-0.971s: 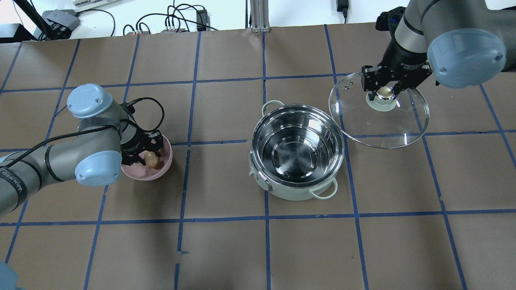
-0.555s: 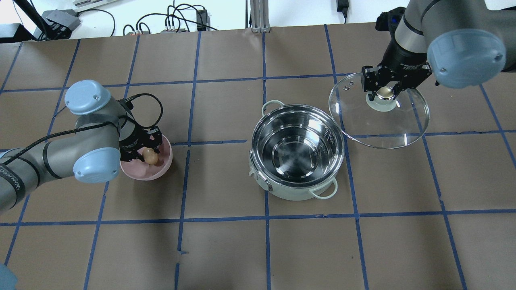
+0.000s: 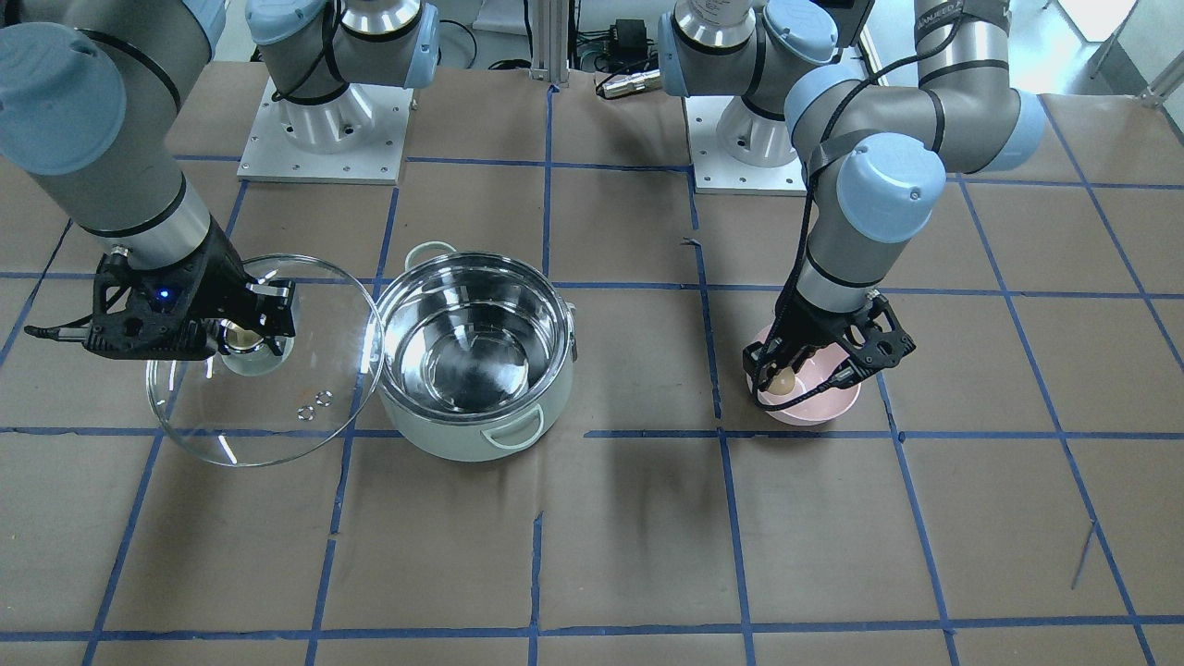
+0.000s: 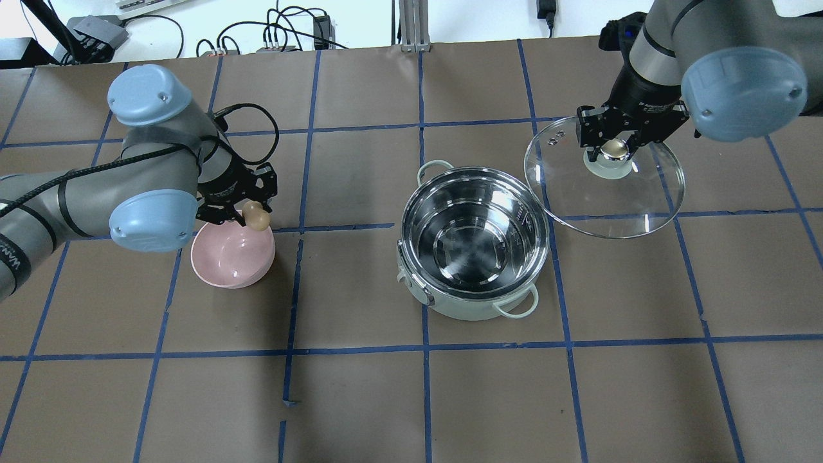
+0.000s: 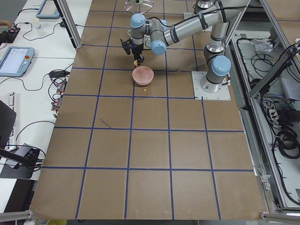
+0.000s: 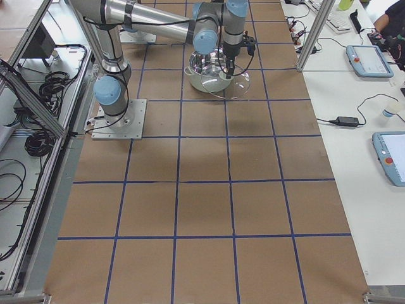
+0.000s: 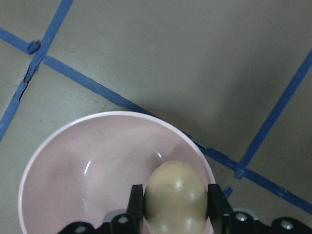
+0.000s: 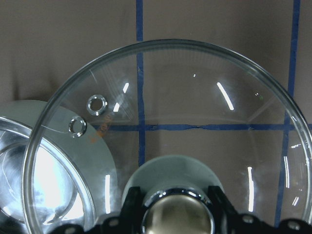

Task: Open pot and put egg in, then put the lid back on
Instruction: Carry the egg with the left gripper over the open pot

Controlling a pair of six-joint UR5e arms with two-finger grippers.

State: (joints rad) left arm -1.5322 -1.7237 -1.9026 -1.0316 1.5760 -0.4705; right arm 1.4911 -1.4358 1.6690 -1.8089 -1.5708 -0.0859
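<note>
The mint-green pot (image 4: 477,311) stands open at the table's middle, its steel inside bare; it also shows in the front view (image 3: 462,440). My left gripper (image 4: 256,217) is shut on the tan egg (image 4: 259,217) and holds it above the far rim of the pink bowl (image 4: 222,281). The left wrist view shows the egg (image 7: 175,192) between the fingers, over the bowl (image 7: 83,165). My right gripper (image 4: 614,149) is shut on the knob of the glass lid (image 4: 617,200). It holds the lid right of the pot, the lid's edge overlapping the pot's rim (image 8: 195,112).
The pink bowl (image 3: 819,409) sits left of the pot with nothing in it. Brown paper with blue tape lines covers the table (image 4: 360,399). Both arm bases (image 3: 319,129) stand at the robot's side of the table. Cables lie beyond the far edge.
My left gripper has lifted the egg out of the pink bowl and moved it toward the bowl's far rim. The right arm and the lid have not moved.
</note>
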